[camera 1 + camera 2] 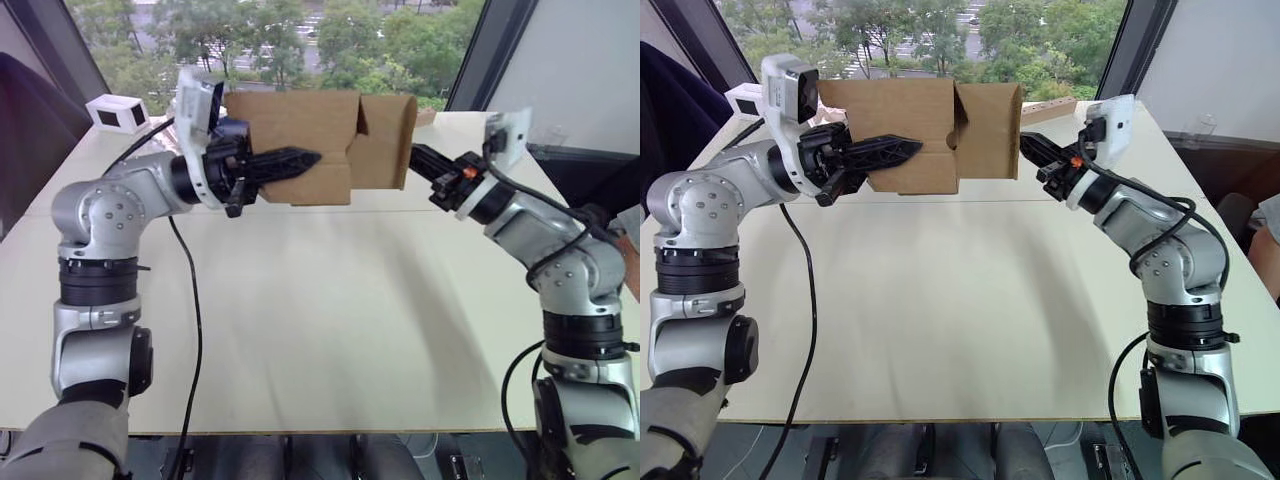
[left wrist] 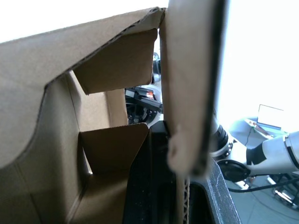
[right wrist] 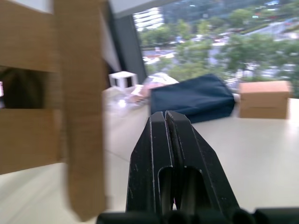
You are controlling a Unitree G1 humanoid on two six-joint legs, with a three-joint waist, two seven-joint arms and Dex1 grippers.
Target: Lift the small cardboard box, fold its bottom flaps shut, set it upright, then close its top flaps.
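Observation:
The small cardboard box hangs in the air above the pale table, lying on its side with its open ends facing left and right. My left gripper is shut on its front wall, one finger inside the box and one outside. In the left wrist view two inner flaps stand partly folded inward. A large flap sticks out at the box's right end. My right gripper is shut on nothing, its tip just beside that flap's edge. Whether these are the bottom flaps or the top flaps I cannot tell.
A white device sits at the table's far left corner. A navy pouch and a smaller brown box lie on the table by the window. A thin cardboard bar lies behind the right gripper. A black cable hangs from the left arm.

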